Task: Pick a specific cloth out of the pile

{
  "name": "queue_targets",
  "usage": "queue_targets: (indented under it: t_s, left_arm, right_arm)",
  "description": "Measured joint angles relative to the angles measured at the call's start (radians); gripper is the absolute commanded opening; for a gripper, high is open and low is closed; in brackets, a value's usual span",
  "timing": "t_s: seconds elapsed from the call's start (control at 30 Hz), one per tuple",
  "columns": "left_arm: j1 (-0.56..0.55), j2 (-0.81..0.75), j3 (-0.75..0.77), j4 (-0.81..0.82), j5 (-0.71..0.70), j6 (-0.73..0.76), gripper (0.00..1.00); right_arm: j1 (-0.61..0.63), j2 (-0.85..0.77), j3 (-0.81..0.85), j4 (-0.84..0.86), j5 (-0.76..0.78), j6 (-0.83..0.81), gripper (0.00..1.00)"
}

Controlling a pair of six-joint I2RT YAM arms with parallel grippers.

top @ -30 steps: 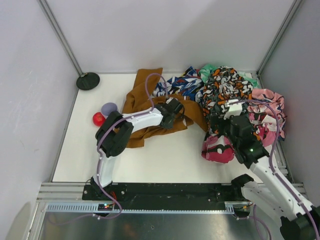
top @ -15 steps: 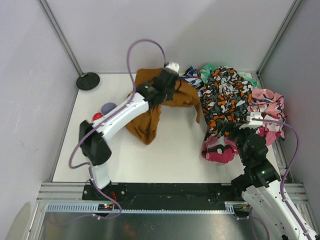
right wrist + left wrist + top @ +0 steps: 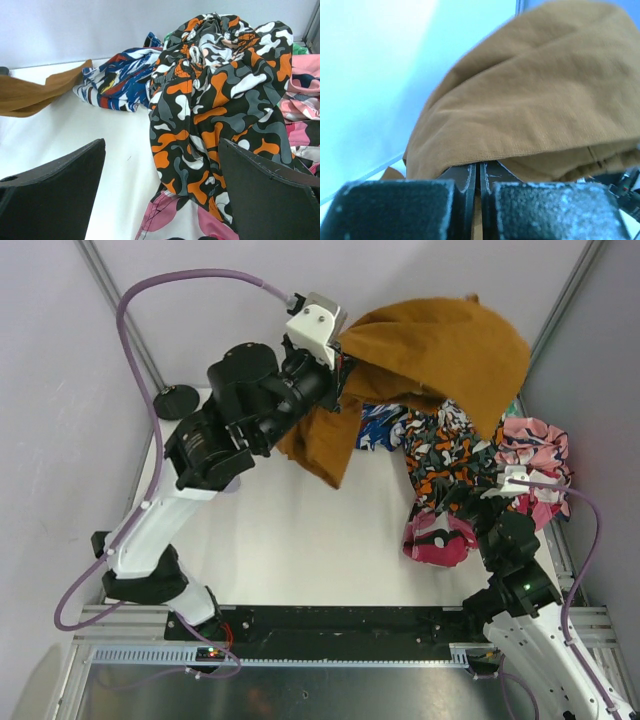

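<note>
While the left jaws clamp tight on the cloth, it hangs high over the counter and the pile — whether its lower end touches the counter is hard to tell. The right jaws gape wide, empty, facing the pile.
</note>
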Motion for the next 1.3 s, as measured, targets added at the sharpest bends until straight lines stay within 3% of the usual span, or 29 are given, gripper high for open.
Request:
queue_targets:
  t_s: [0.17, 0.37, 0.6, 0.87, 0.97, 1.07, 1.3]
  left_arm:
    - [-0.079, 0.011, 0.084, -0.037, 0.007, 0.052, 0.01]
    - [-0.261, 0.107, 0.253, -0.060, -0.038, 0.176, 0.01]
    - [-0.422, 0.124, 0.266, 0.013, -0.107, 0.324, 0.01]
    - [-0.562, 0.127, 0.261, 0.204, -0.209, 0.545, 0.01]
    - [-0.550, 0.111, 0.209, 0.266, -0.249, 0.572, 0.01]
    - [-0.473, 0.052, 0.064, 0.303, -0.251, 0.536, 0.01]
    - [-0.085, -0.166, -0.507, 0.351, -0.200, 0.245, 0.01]
  right_arm:
    - [0.000, -0.006, 0.000, 0.003, -0.008, 0.000, 0.99]
    - [0.000, -0.014, 0.000, 0.003, -0.012, 0.000, 0.99]
    - [0.000, -0.017, -0.006, 0.004, -0.013, 0.000, 0.99]
    - [0.000, -0.021, -0.011, 0.004, -0.013, 0.000, 0.99]
    - [0.000, -0.024, -0.011, 0.005, -0.013, 0.000, 0.99]
    - [0.000, -0.025, -0.011, 0.004, -0.013, 0.000, 0.99]
    - [0.000, -0.025, -0.011, 0.003, -0.012, 0.000, 0.99]
